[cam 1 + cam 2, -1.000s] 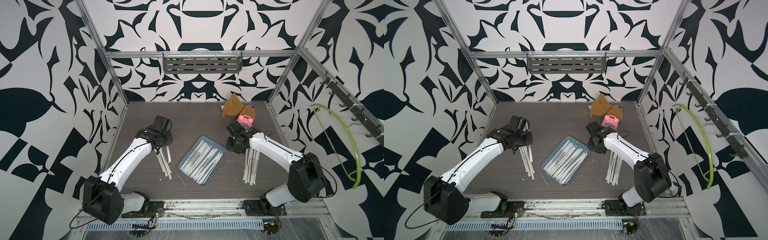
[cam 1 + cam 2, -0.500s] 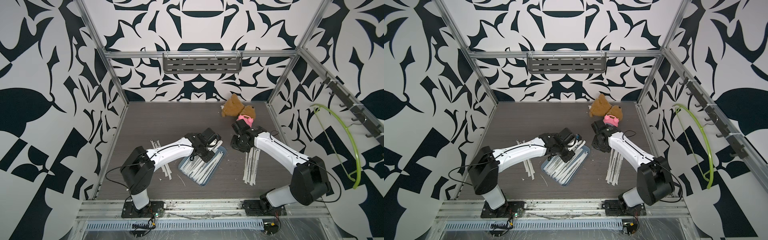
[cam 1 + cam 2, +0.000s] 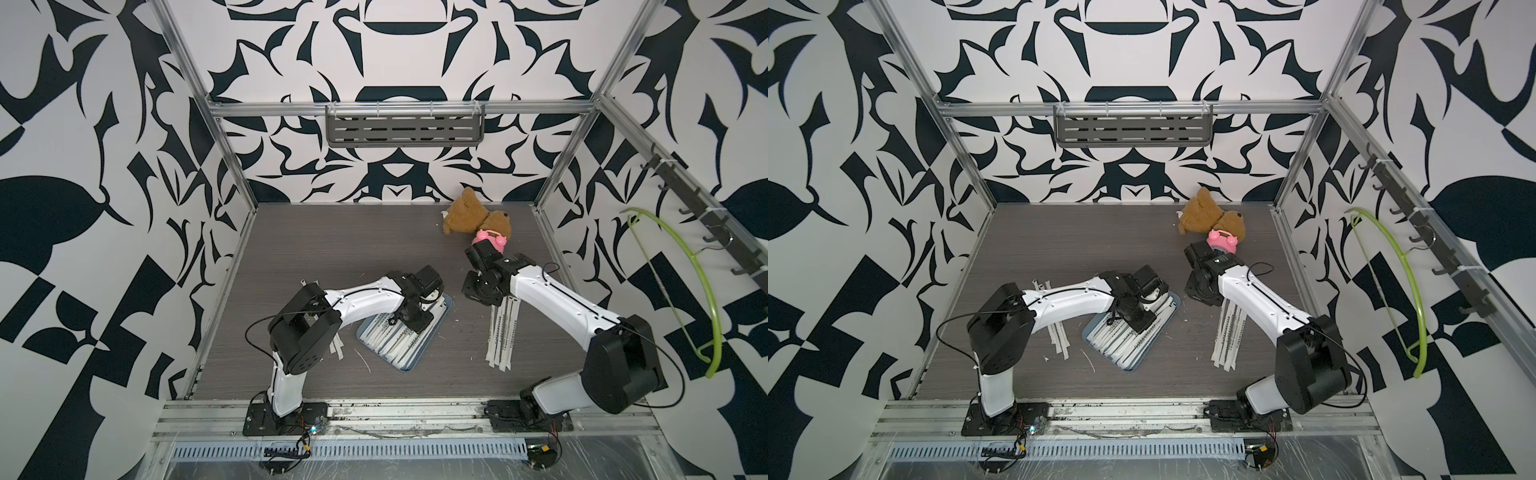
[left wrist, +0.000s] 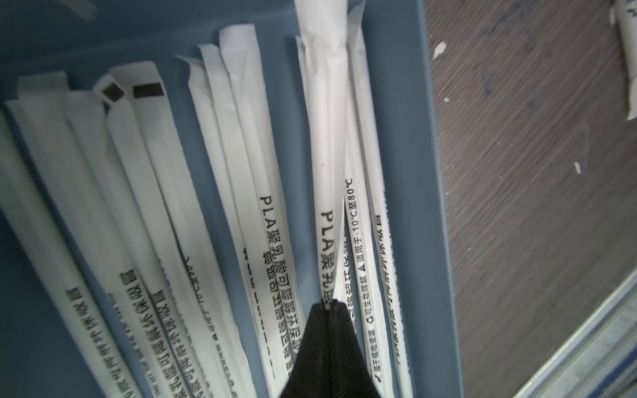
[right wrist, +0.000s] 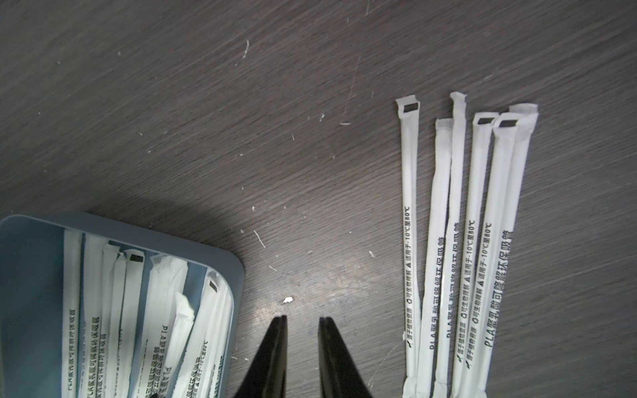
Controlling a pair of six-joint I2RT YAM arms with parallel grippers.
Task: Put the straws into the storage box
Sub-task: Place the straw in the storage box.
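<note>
Top views: bright, even light coming from above; soft, faint shadows lying on the tabletop (image 3: 332,232); wall pattern (image 3: 395,41) reading sharp edge to edge.
Left wrist view: dim, bluish; straws (image 4: 246,165) blurring toward the left claw (image 4: 327,303).
Right wrist view: dark shadow lying across the box (image 5: 224,262) corner; pale glare showing by the right claw (image 5: 302,318).

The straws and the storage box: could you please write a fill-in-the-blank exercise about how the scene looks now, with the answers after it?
1. The left gripper is shut on one ___ over the storage box.
2. The right gripper is ___ and holds nothing.
3. The alarm clock beside the teddy bear is ___.
4. Loose straws lie on the table on ___ sides of the box.
Missing words: straw; open; pink; both.
</note>
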